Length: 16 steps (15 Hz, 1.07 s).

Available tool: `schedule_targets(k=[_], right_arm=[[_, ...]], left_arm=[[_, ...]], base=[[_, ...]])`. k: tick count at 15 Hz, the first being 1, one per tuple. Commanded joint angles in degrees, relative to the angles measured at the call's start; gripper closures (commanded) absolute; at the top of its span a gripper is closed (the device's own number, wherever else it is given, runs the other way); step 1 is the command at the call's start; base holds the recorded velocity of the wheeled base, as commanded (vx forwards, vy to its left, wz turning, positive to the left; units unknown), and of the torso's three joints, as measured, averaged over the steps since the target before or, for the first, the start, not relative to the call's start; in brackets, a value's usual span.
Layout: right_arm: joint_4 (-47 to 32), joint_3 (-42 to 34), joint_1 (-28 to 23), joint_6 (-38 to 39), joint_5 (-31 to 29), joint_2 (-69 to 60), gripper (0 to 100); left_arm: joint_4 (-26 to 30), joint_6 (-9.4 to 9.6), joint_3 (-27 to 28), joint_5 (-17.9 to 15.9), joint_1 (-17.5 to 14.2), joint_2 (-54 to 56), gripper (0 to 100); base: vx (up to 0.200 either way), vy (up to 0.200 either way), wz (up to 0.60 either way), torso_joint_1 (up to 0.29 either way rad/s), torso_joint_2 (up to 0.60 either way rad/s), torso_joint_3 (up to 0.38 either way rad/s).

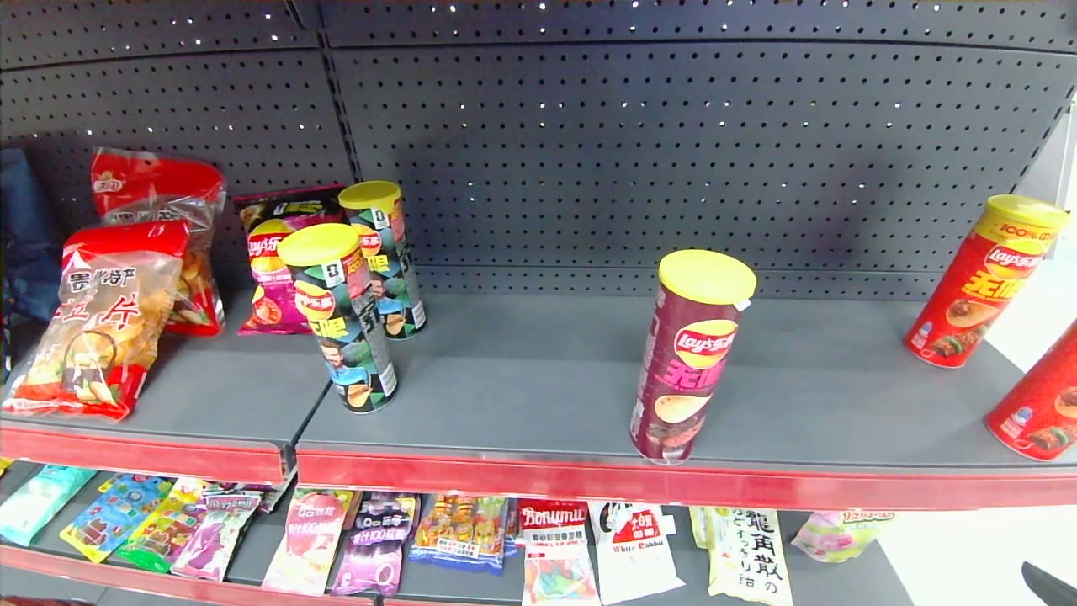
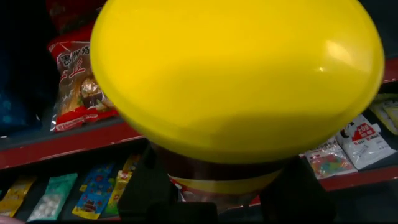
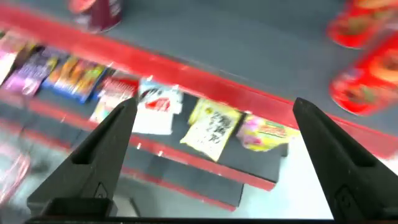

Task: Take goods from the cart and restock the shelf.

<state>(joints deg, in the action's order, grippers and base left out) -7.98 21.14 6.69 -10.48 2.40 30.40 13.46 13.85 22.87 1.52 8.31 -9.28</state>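
Observation:
A chip can with a yellow lid (image 2: 236, 74) and a dark red body looms close in the left wrist view. My left gripper (image 2: 221, 199) is shut on it, one dark finger (image 2: 149, 193) at each side of the body, in front of the shelves. My right gripper (image 3: 214, 155) is open with nothing between its fingers, in front of the shelf's red front edge (image 3: 205, 71). On the grey shelf (image 1: 522, 379) a maroon can (image 1: 690, 358) stands near the front and two red cans (image 1: 980, 282) (image 1: 1039, 404) stand at the right.
Two green-and-black cans (image 1: 341, 320) and several snack bags (image 1: 101, 320) fill the shelf's left part. Between the cans the board is bare. The lower shelf holds a row of flat packets (image 1: 555, 547). A perforated dark panel (image 1: 673, 143) backs the shelf.

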Motion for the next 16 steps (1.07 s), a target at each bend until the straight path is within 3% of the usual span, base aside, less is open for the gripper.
schedule_targets(k=[1, 4, 5, 9, 14, 16], right_arm=[[-0.3, -1.0, -2.2, -0.2, 0.1, -5.6, 0], [-0.8, -1.8, -3.0, -0.3, -1.1, -6.1, 0], [-0.7, -4.5, -3.9, -1.4, -4.2, -9.0, 0], [-0.6, -5.1, -4.0, -3.6, -4.7, -9.3, 0], [-0.9, -5.5, -4.1, -5.7, -4.8, -9.7, 0], [-0.9, -5.5, -4.1, -5.6, -4.8, -9.4, 0]], left_arm=[[0.0, 0.04, -0.2, 0.1, 0.0, -1.4, 100], [0.0, 0.30, -0.8, 0.1, 0.0, -0.3, 100], [-0.1, 1.36, -0.7, 0.1, 0.0, -0.2, 100], [0.0, 1.88, -0.8, 0.3, 0.0, -0.4, 100], [-0.2, 1.97, -0.6, 0.1, 0.0, -0.1, 100], [-0.3, 1.97, -0.5, 0.1, 0.0, -0.2, 100]], base=[[0.000, 0.000, 0.00, 0.000, 0.00, 0.000], [0.000, 0.000, 0.00, 0.000, 0.00, 0.000], [0.000, 0.000, 0.00, 0.000, 0.00, 0.000], [-0.150, 0.000, 0.00, 0.007, 0.01, 0.002], [0.000, 0.000, 0.00, 0.000, 0.00, 0.000], [0.000, 0.000, -0.60, 0.012, 0.00, 0.005]])
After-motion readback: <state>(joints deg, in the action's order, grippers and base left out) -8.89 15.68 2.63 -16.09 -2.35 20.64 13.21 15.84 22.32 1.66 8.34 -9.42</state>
